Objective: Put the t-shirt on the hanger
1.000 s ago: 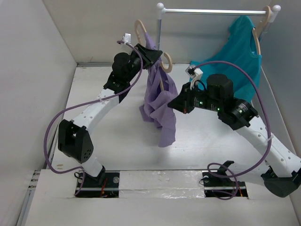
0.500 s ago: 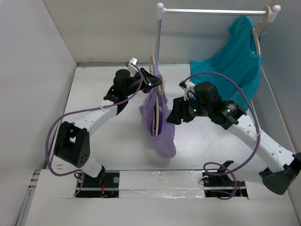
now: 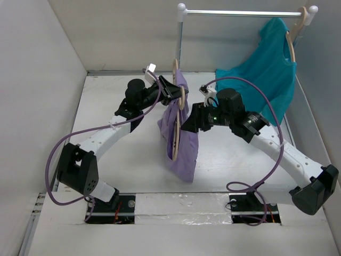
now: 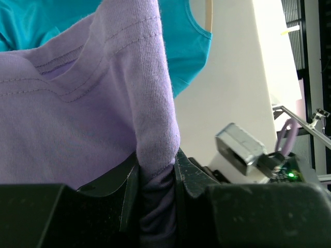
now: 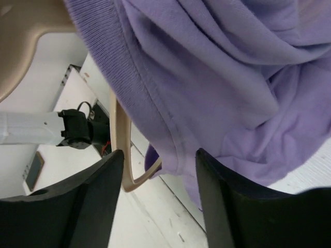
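Note:
The lavender t-shirt [image 3: 186, 154] hangs in mid-air over the middle of the table, draped on the beige wooden hanger [image 3: 175, 140], which is turned edge-on to the top camera. My left gripper [image 3: 171, 92] holds the bundle at its top. In the left wrist view its jaws [image 4: 156, 160] are shut on a fold of the t-shirt [image 4: 103, 119]. My right gripper [image 3: 186, 124] is open right beside the shirt. In the right wrist view the hem of the t-shirt [image 5: 207, 77] and a thin hanger arm [image 5: 121, 155] hang between its spread fingers [image 5: 159, 160], and neither is gripped.
A teal t-shirt [image 3: 272, 64] hangs on its own hanger from the rail [image 3: 240, 13] at the back right. The rail's upright pole [image 3: 180, 42] stands just behind the lavender shirt. White walls close in the table on the left, back and right.
My right gripper has opened and moved down against the shirt. My left gripper has lowered and turned the hanger edge-on, and the shirt now hangs lower.

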Controlling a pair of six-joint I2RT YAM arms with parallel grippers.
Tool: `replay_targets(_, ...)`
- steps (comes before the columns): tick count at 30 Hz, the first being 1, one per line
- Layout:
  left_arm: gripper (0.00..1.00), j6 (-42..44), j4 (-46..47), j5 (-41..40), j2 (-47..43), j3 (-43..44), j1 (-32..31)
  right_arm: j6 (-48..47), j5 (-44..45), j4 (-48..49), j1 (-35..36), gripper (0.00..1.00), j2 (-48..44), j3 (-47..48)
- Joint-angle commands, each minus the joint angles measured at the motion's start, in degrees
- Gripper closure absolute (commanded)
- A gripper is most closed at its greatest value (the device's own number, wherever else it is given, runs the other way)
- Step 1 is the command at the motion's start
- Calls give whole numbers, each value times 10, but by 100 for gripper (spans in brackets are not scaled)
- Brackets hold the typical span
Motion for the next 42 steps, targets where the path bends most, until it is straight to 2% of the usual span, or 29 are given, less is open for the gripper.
replay_targets(1,100,-4,58,6,-38,-1,-2,19,-35,76,6,40,-6,-24)
replay_targets(3,100,-1,54,0,-38,4,-2,40,-30,106,6,41,-9,-45)
replay_targets(7,100,-2,56,-1,-41,4,-2,37,20,101,18,41,2,-49)
replay_targets(12,100,0,55,-4,-39,10,-2,38,-7,120,23,44,14,-60)
replay_targets(14,100,1,59,-8,-38,14,-2,33,-17,121,23,58,14,-59)
replay_targets(15,100,1,61,-8,-37,15,-2,31,-22,121,23,73,14,-58)
replay_targets(18,100,0,68,-9,-31,21,-2,27,-27,111,23,100,11,-55)
replay_targets(24,100,22,66,-77,-35,22,-2,-9,-45,2,23,100,-17,-11)
replay_targets(30,100,40,85,-127,0,29,-13,-44,-85,-99,28,100,-25,69)
replay_targets(35,100,44,115,-139,23,22,-13,-23,-98,-85,12,100,-18,118)
replay_targets(40,100,21,154,-114,31,5,-18,15,-128,-30,-35,100,8,113)
replay_targets(42,100,22,161,-134,22,-7,-10,12,-187,-48,-41,100,22,128)
